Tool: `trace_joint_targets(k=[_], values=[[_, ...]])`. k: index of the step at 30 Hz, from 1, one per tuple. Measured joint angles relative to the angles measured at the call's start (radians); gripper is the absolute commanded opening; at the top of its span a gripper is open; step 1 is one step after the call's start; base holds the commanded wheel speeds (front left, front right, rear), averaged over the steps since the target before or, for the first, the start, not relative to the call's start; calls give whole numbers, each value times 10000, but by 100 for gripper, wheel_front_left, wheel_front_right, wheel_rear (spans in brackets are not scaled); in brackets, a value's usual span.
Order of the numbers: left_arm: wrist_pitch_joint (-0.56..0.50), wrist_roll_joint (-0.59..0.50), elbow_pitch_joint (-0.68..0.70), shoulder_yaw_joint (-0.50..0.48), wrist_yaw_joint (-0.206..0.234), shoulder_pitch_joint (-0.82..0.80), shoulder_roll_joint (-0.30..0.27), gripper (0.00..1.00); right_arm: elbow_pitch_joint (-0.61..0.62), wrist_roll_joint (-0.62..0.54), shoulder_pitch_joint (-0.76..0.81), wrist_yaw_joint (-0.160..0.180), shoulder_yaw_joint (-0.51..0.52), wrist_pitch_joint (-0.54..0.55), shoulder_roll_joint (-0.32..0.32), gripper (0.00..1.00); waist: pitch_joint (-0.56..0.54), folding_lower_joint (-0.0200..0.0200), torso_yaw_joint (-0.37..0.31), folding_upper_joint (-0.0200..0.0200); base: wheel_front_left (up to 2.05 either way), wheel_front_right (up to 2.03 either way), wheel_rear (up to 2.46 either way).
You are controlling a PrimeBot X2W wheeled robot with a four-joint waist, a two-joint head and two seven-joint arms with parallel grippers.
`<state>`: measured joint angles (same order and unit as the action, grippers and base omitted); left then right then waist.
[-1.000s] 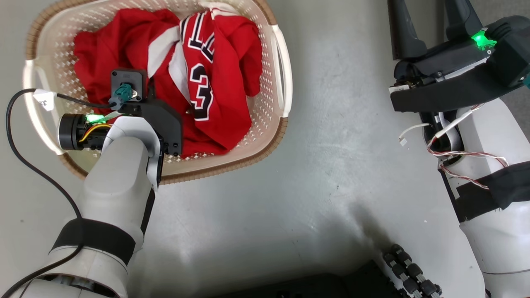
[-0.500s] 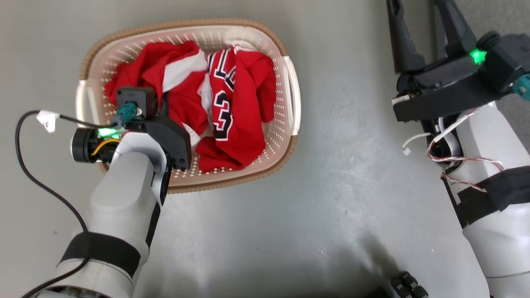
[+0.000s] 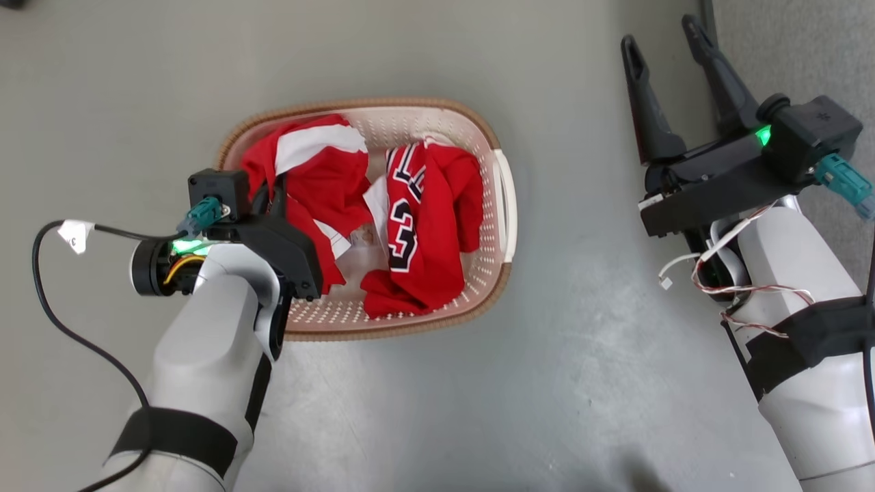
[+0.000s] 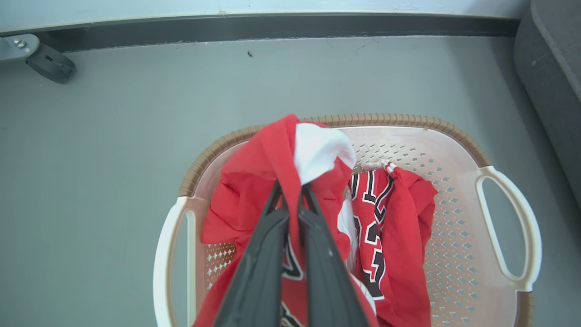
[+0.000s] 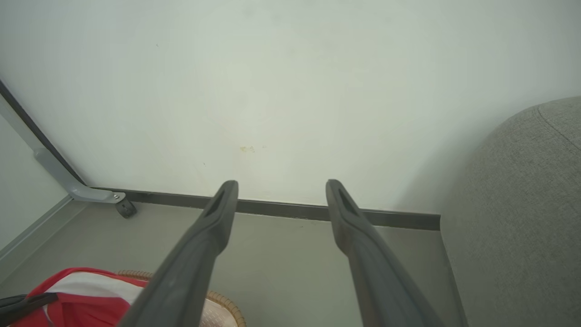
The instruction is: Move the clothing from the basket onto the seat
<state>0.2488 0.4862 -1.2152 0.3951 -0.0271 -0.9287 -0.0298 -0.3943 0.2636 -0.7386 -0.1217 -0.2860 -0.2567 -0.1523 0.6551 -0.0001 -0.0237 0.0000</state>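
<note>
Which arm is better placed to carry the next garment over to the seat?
Left. The left gripper is shut on a red garment, raised over the basket. The right gripper is open and empty, off to the side near the seat.

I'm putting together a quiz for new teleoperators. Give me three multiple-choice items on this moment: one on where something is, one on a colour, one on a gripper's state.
1. The basket stands on: A a table; B the grey floor; C a shelf.
2. The basket's rim is: A brown; B blue; C black.
3. The left gripper is: A open over the floor; B shut on the basket's handle; C shut on a red garment.
Key: 1 B, grey floor shows all round it. 2 A, a ribbed brown band tops its cream wall. 3 C, its fingers pinch red fabric above the basket.
</note>
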Motion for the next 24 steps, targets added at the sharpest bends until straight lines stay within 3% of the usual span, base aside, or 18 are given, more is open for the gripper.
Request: trace_joint_targets(k=[24], values=[[6, 232, 1561, -926, 196, 1923, 8, 0, -838, 646, 791, -19, -646, 0, -151, 100, -2541, -1, 600, 0, 0, 0, 0]])
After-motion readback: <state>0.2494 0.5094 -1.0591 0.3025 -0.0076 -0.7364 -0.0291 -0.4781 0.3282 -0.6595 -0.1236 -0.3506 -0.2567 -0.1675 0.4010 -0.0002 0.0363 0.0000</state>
